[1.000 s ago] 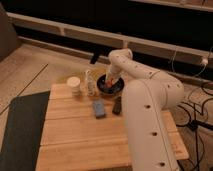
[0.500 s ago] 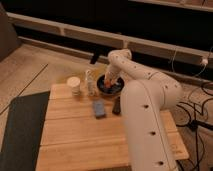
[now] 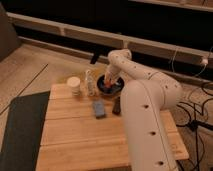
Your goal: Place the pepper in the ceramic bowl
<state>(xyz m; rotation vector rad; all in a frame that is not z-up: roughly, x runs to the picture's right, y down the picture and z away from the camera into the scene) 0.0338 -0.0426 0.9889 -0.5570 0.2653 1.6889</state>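
Note:
The dark ceramic bowl (image 3: 108, 86) sits at the far edge of the wooden table (image 3: 80, 135). The orange-red pepper (image 3: 108, 80) shows at the bowl's middle, right under my gripper (image 3: 109, 76). The gripper reaches down into the bowl from the white arm (image 3: 145, 100), which curves in from the right. The pepper is not held; it lies in the bowl.
A small white cup (image 3: 74, 85) and a clear bottle-like object (image 3: 89, 84) stand left of the bowl. A blue rectangular object (image 3: 99, 108) and a black oblong object (image 3: 116, 105) lie in front of the bowl. A dark mat (image 3: 20, 130) lies left of the table.

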